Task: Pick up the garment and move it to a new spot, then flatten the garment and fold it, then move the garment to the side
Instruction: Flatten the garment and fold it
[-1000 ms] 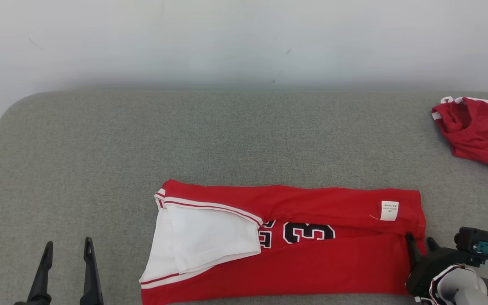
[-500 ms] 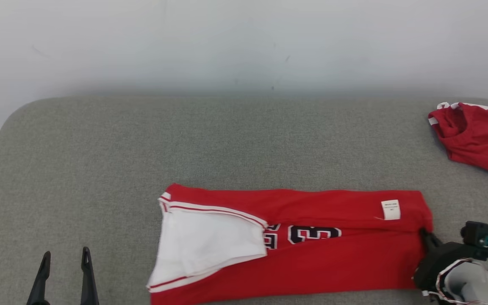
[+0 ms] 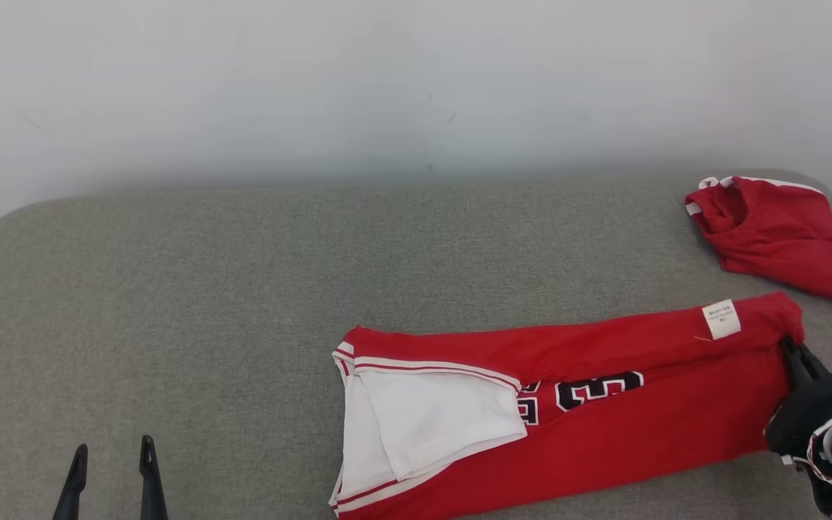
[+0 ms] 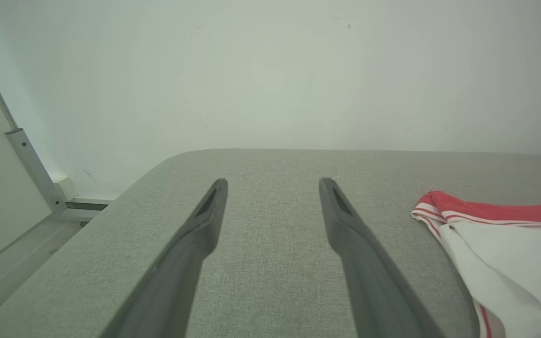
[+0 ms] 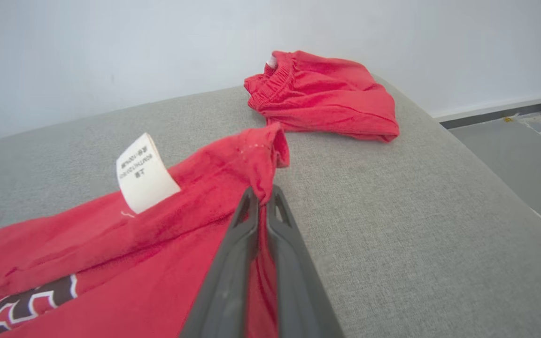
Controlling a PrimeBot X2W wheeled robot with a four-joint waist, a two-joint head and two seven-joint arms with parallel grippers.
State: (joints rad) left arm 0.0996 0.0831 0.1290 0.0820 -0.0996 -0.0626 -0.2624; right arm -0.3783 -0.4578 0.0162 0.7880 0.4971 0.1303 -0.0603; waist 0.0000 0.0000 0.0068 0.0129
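Pinching red jersey (image 3: 676,426) corner between right fingers (image 5: 233,263) (closed), left fingers (image 4: 195,244) spread

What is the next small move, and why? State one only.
Probably drag the jersey rightward, low across the table, stopping short of the red shorts. The right claw is shut on the folded jersey's right corner, the fold looks intact, and the left claw hangs open, well clear.

The garment (image 3: 640,426) lies on the table (image 3: 170,303), shorts (image 3: 770,231) behind its right end.
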